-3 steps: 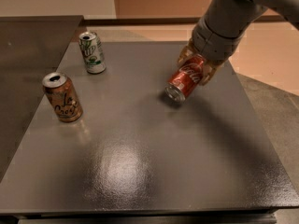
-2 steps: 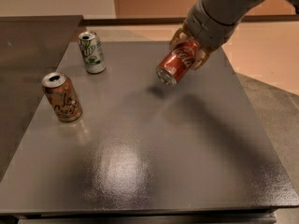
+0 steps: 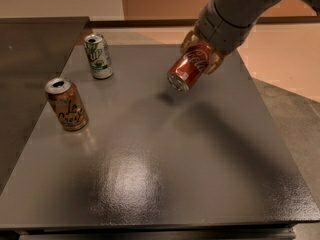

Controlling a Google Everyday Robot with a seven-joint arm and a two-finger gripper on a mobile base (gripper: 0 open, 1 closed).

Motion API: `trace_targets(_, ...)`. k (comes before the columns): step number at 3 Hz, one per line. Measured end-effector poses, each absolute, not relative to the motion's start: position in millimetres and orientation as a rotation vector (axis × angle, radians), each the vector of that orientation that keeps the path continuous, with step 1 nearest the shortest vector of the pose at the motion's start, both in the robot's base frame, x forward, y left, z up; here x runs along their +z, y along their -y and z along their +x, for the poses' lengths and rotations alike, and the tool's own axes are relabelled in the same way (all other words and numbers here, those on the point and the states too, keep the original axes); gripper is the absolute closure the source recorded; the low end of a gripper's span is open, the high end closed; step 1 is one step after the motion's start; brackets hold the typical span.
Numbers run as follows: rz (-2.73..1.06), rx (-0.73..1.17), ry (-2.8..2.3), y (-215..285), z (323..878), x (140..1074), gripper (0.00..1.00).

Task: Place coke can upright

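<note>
The red coke can (image 3: 189, 67) with white script hangs tilted in the air above the grey table (image 3: 165, 149), its silver end pointing down and left. My gripper (image 3: 201, 50) is shut on the can's upper part, one finger on each side. The arm comes in from the top right. The can's shadow lies on the table just below it.
A green-and-white 7UP can (image 3: 98, 56) stands upright at the table's back left. A brown-orange can (image 3: 66, 104) stands upright near the left edge. A darker counter (image 3: 30, 59) adjoins the table on the left. The floor lies beyond the right edge.
My gripper has lifted the coke can off the table and carried it up and to the left. The other two cans have not moved.
</note>
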State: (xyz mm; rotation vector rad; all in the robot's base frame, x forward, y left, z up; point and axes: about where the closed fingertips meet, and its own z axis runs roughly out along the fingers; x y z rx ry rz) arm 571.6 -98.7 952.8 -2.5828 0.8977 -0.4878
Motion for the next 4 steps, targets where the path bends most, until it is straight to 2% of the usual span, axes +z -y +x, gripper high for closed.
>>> trace_targets(3,-2.681,-0.99,-0.383,93.0,573.9,976.1,1.0)
trace_targets(4,-2.633,-1.087,-0.192,92.6,578.8,979.9,1.0)
